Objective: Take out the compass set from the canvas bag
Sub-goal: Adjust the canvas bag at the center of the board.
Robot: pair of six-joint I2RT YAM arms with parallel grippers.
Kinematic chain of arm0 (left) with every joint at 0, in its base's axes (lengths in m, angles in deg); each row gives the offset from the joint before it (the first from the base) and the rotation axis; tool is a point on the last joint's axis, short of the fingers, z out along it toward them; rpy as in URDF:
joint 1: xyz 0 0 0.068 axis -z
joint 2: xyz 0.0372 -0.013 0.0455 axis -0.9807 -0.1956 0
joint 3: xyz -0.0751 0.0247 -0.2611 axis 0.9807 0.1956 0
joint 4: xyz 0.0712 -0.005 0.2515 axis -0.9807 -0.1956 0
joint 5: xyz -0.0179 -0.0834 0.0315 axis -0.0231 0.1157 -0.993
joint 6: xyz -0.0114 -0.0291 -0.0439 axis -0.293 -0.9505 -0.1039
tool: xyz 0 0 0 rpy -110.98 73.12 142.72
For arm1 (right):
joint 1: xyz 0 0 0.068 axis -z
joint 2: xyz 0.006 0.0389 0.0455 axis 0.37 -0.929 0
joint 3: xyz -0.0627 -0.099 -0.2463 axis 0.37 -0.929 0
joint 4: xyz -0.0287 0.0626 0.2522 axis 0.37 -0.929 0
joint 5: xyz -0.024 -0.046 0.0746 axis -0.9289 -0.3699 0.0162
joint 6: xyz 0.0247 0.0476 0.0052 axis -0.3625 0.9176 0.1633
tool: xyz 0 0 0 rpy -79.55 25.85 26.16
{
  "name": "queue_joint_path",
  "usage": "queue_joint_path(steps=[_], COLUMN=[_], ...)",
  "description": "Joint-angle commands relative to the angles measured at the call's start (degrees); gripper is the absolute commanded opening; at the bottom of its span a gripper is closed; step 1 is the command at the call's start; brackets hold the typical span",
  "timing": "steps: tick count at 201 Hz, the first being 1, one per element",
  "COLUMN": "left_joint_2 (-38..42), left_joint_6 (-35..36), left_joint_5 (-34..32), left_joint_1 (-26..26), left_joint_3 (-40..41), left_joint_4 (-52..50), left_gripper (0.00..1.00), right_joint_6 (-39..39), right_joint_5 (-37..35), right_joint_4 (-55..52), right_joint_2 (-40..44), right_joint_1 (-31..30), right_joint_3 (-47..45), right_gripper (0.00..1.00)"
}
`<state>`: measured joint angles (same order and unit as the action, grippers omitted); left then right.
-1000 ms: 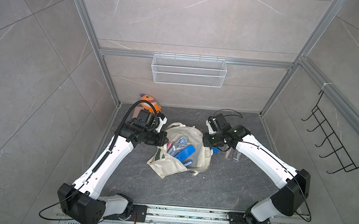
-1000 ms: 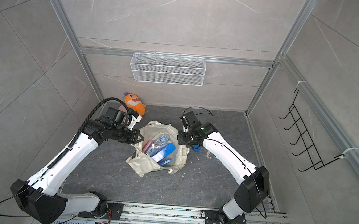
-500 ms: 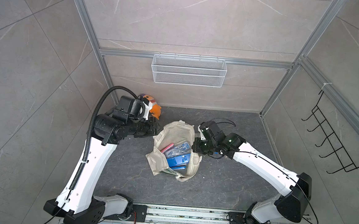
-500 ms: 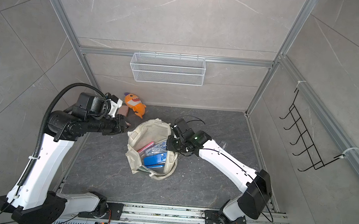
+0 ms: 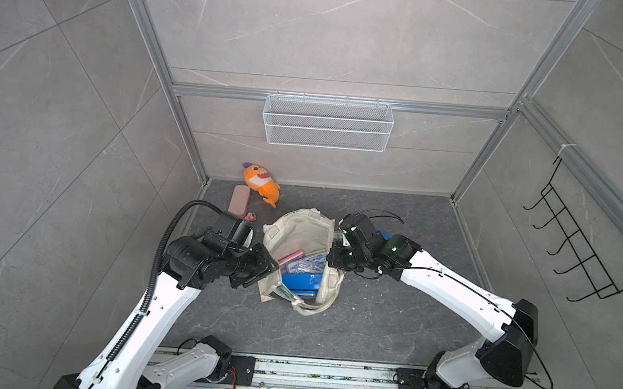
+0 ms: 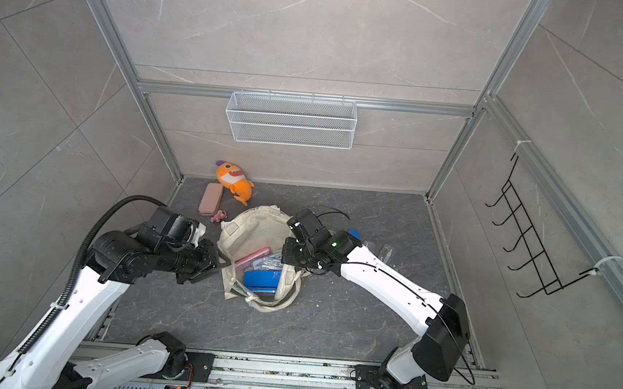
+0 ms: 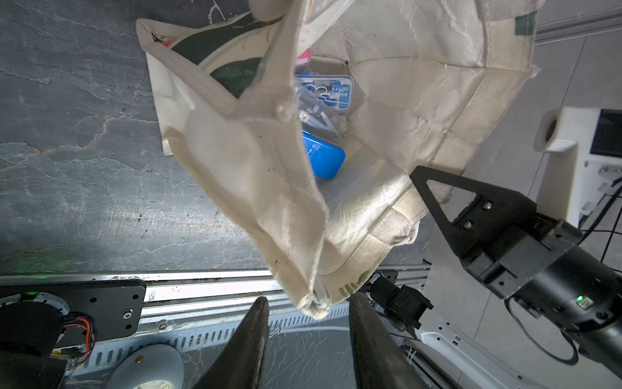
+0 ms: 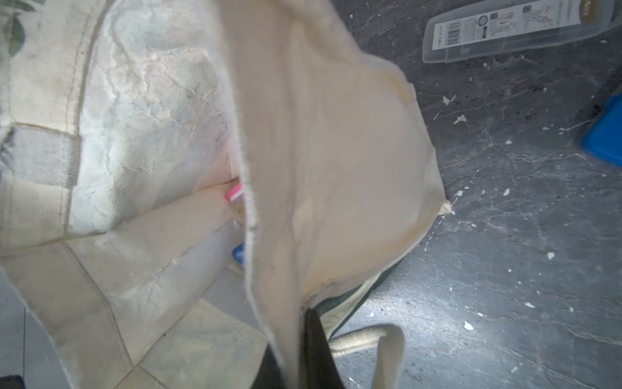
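Cream canvas bag (image 5: 299, 232), dark green print (image 7: 232, 72); blue case (image 5: 301, 280); orange toy (image 5: 259, 180)

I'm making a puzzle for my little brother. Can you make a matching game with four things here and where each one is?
Things
1. orange plush toy
2. big blue flat case
3. white wire mesh basket
4. black wire hook rack

Places
A. hanging on the back wall
B. inside the cream canvas bag
C. fixed to the side wall
D. lying on the dark stone floor, near the back wall

Pairs: 1-D, 2-B, 3-A, 4-C
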<state>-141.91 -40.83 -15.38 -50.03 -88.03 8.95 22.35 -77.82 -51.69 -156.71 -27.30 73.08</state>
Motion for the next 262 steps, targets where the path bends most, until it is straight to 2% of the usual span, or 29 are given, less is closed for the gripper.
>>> queue_joint_path(steps=[1, 63, 121, 139, 157, 172, 221, 247, 262], left_joint_2=[-2.2, -6.1, -10.0, -11.2, -10.8, -9.7, 1.2, 3.6, 4.4], left_joint_6=[-1.7, 0.6, 0.8, 1.5, 2.1, 3.1, 5.4, 5.9, 6.0], left_joint_5=[-1.2, -5.4, -5.3, -4.9, -4.4, -4.0, -3.1, -0.1, -1.2], left_joint_1=[0.0, 0.0, -0.3, -0.3, -0.3, -0.3, -0.1, -0.2, -0.2], left_joint_3=[-1.2, 3.1, 5.7, 5.7, 6.7, 7.9, 17.5, 22.2, 22.7], left_joint_4=[4.4, 4.1, 7.6, 6.8, 5.4, 3.8, -0.8, -1.3, -0.7], left_gripper=[0.46, 0.51, 0.52, 0.42, 0.16, 0.0, 0.0, 0.0, 0.0], right_joint_6=[0.9, 0.7, 0.8, 0.8, 1.4, 2.7, 8.5, 10.5, 9.7], right_joint_5=[-0.9, -1.0, -1.0, -1.2, -1.4, -2.5, -4.6, -5.0, -3.2], right_joint_4=[1.4, 2.6, 3.8, 4.0, 4.7, 5.4, 11.5, 13.4, 14.7], right_joint_2=[0.8, 2.8, 5.5, 6.0, 6.6, 7.1, 9.8, 10.4, 8.6], right_joint_1=[-0.6, -0.6, -0.7, -0.7, -0.7, -0.7, -0.4, -0.3, -0.3], right_joint_3=[-1.2, -5.0, -9.6, -10.4, -11.4, -12.5, -18.6, -19.8, -18.0], right_gripper=[0.0, 0.0, 0.0, 0.0, 0.0, 0.0, 0.0, 0.0, 0.0])
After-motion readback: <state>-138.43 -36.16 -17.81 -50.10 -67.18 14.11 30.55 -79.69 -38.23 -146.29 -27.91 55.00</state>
